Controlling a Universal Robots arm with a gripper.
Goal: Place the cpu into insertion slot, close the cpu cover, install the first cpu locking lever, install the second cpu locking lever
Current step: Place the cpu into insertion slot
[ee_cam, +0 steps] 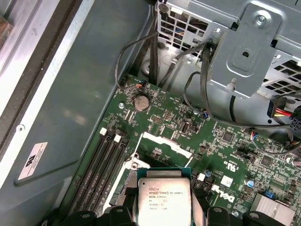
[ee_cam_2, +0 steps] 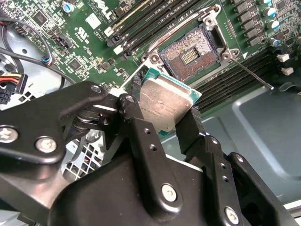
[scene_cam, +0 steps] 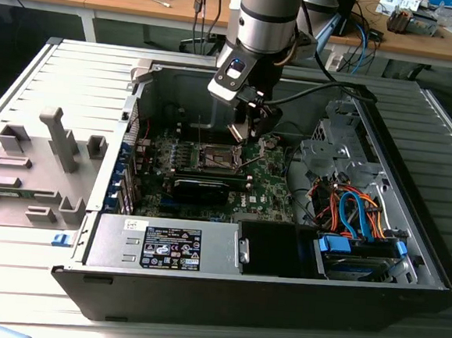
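Closest in the exterior view is the power supply [scene_cam: 165, 246], lying along the near wall of the open computer case [scene_cam: 410, 223]. Beyond it the arm reaches down into the case. The gripper [scene_cam: 248, 133] hangs over the motherboard [scene_cam: 272, 184], above the insertion slot [scene_cam: 213, 159] and a little towards the exterior view's right of it.

In the second wrist view the black fingers [ee_cam_2: 136, 125] sit closest, and they are pinching the cpu [ee_cam_2: 164, 106] by two opposite edges. The chip is held clear of the board and has not been seated. The slot [ee_cam_2: 190, 54] lies just past the chip's far edge with its brownish-gold contact field bare, so the cover is not down over it. The chip's sides are clearly turned against the socket's rim, so I judge the gap to be a turn as well as a short reach forward and down. A thin metal rod [ee_cam_2: 251, 74] sticks out from one corner of the socket.

In the first wrist view the cpu [ee_cam: 162, 195] is again closest. It is a flat square with a dull silver-grey lid carrying small print, and a green edge shows round it. Long black memory slots [ee_cam: 101, 165] run alongside.
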